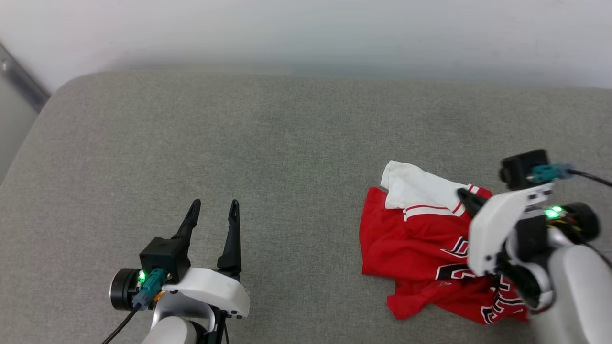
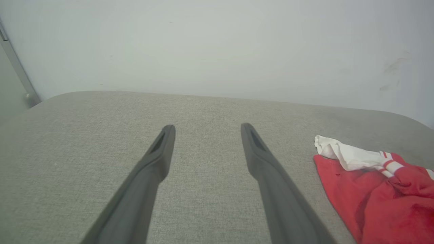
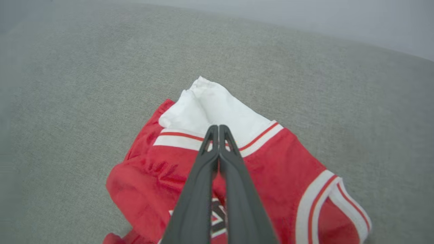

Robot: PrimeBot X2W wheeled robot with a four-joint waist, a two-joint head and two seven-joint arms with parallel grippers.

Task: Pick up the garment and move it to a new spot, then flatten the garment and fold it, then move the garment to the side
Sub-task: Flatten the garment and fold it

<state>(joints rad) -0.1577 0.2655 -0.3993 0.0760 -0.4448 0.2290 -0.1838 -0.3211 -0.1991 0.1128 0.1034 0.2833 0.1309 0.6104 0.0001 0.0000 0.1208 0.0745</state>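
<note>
The garment (image 1: 416, 239) lies crumpled on the right side of the grey padded surface (image 1: 239, 134), red with a white sleeve on top and black lettering partly showing. My right gripper (image 1: 463, 193) reaches down over it from the right. In the right wrist view its fingers are pressed together, and the right gripper (image 3: 218, 127) is shut and empty above the striped trim of the white sleeve. My left gripper (image 1: 213, 205) rests open at the lower left, well apart from the garment (image 2: 373, 193), and the left gripper (image 2: 207, 127) has nothing between its fingers.
The grey surface has rounded far corners and ends at a pale wall (image 1: 306, 28). A metal strip (image 1: 19, 79) runs down the wall at the far left. Bare surface stretches left of the garment and behind it.
</note>
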